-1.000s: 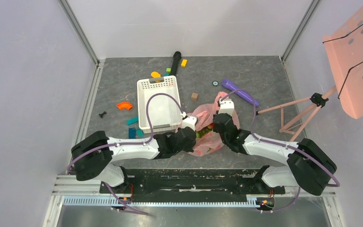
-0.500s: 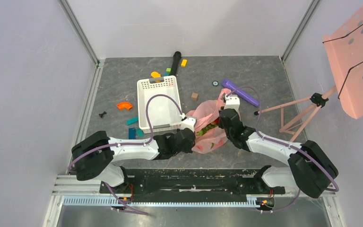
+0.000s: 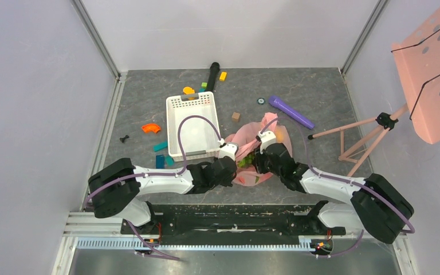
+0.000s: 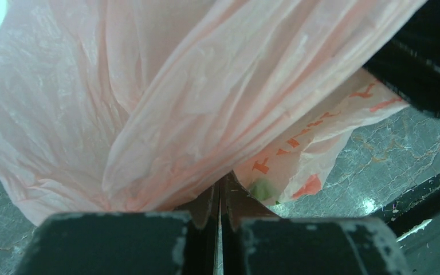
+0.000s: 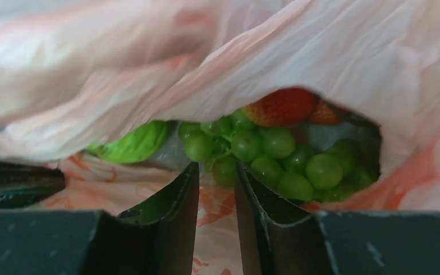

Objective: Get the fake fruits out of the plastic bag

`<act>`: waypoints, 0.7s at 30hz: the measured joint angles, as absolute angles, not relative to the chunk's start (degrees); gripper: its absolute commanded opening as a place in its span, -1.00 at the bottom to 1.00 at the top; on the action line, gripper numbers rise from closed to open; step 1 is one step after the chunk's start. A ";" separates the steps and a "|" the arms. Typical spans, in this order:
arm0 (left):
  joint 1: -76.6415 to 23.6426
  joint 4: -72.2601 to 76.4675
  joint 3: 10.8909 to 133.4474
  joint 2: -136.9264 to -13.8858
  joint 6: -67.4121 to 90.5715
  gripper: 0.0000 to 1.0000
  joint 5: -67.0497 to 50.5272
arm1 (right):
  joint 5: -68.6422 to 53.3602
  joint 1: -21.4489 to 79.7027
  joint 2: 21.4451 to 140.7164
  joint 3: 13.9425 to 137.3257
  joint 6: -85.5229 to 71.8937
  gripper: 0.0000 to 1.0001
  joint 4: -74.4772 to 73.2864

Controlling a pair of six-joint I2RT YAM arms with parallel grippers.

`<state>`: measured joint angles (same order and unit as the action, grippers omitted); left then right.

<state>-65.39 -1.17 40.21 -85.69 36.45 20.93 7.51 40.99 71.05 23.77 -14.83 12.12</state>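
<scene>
My left gripper (image 4: 219, 192) pinches the plastic bag (image 4: 149, 114); the right gripper (image 5: 216, 175), jaws barely parted, needs widening for the grapes (image 5: 269, 160).

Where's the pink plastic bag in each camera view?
Top external: plastic bag near centre, right of the white basket.
Left wrist: bag fills the frame, pinched in the left gripper's shut jaws.
Right wrist: bag arches across the top, over green grapes.
Shared landmark: the green fruit inside.
</scene>
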 measured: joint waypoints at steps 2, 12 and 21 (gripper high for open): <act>-65.39 -1.19 40.18 -85.67 36.45 -0.96 20.93 | 7.31 42.39 70.32 22.81 -14.98 -0.30 12.19; -65.39 -1.30 38.96 -85.56 36.47 -0.96 20.93 | 7.33 47.77 64.45 19.03 -17.39 0.20 12.91; -65.39 -1.43 36.14 -81.19 36.47 -0.96 21.26 | 7.79 47.79 68.01 21.98 -19.94 0.25 14.46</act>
